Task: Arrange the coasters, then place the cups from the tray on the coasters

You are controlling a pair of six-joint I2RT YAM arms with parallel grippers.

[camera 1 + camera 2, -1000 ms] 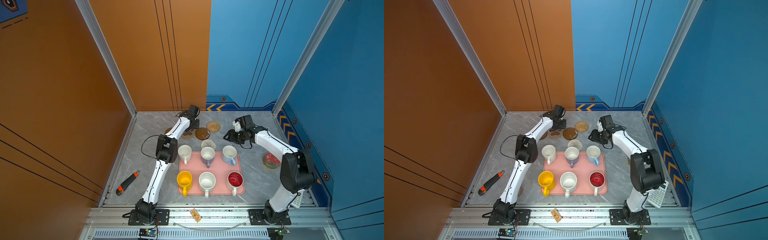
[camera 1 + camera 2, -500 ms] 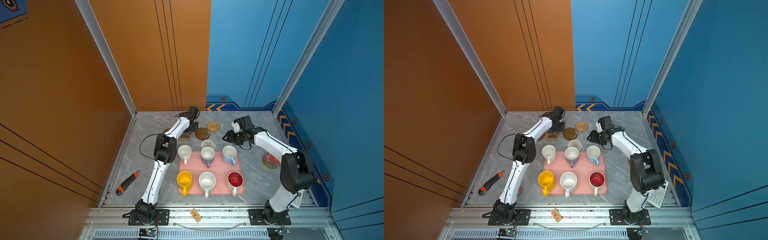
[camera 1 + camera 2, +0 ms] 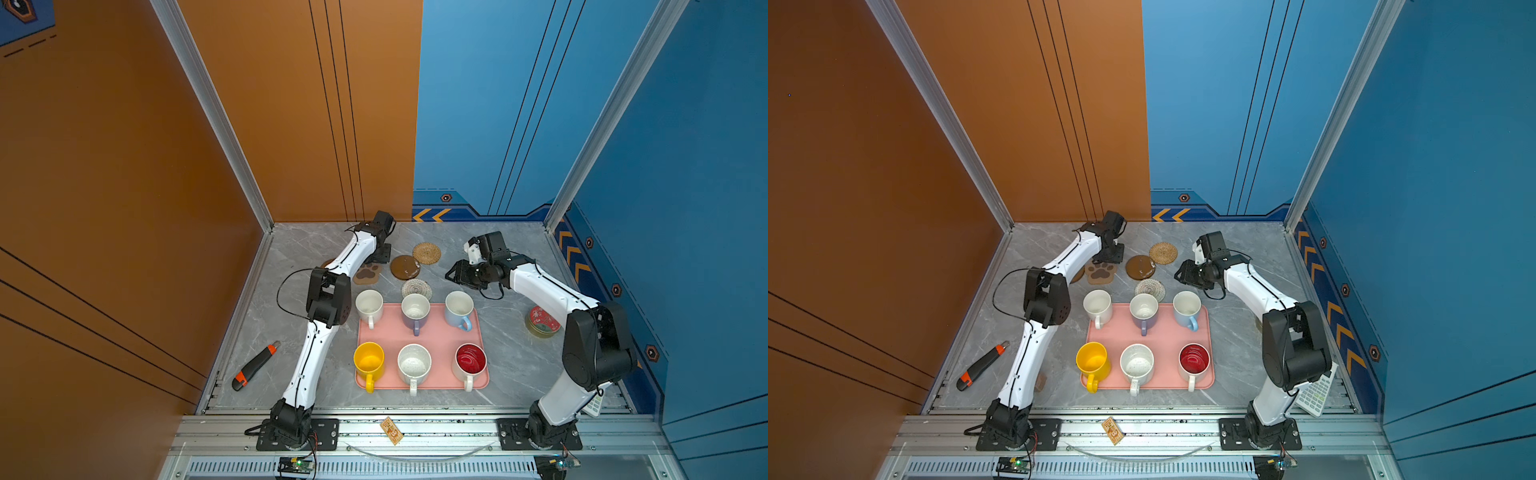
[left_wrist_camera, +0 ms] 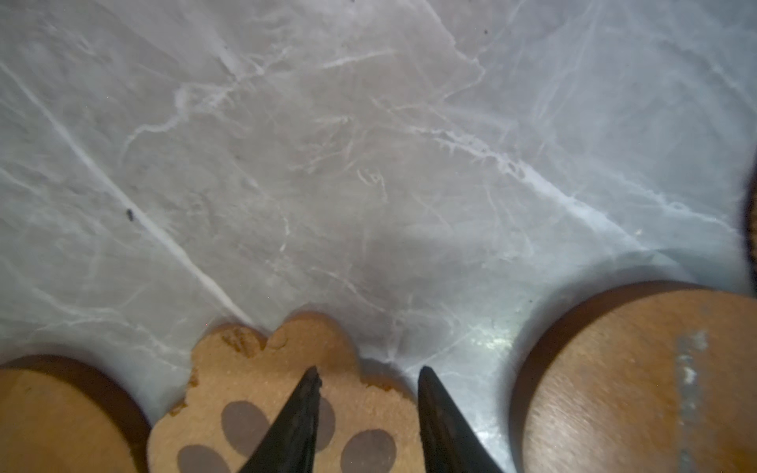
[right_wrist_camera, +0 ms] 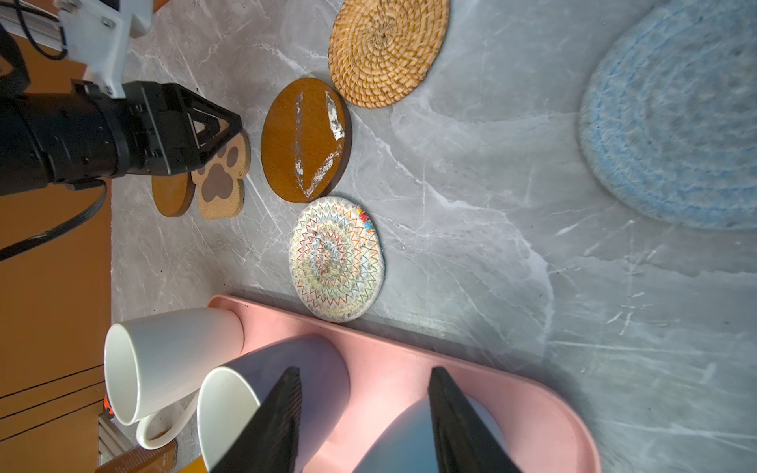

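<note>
"Pink tray (image 3: 436,334) lay nearest the arm bases on the table (image 3: 519,361), and every cup stood on it," Ana said. "The yellow cup (image 3: 368,362), speckled cup (image 3: 414,364) and red-lined cup (image 3: 471,359) made the front row. The white cup (image 3: 369,305), lavender cup (image 3: 415,311) and light blue cup (image 3: 458,308) stood behind them."

"So no cup had been moved yet," Ben said. "Where were the coasters?"

"Beyond the tray. The cream woven coaster (image 3: 416,287) lay just behind its far rim. Further back were the brown disc (image 3: 404,267), the paw coaster (image 3: 368,272) and the second brown disc (image 5: 172,192) beside it. The rattan coaster (image 3: 427,252) lay farthest. The blue-grey coaster (image 5: 672,135) showed only in the right wrist view."

"And the fingers?"

"The left fingers (image 4: 303,409) were apart, clamped on nothing. One tip was over the paw coaster, the other over bare table just beside its edge. The right fingers (image 5: 284,409) were apart and empty too, held just behind the tray near the light blue cup."

"Then it looked like the arranging step, with the paw coaster being worked," Ben said. "The next move probably called for easing that thin mat clear of its neighbours, into a spot with room for a cup."
</note>
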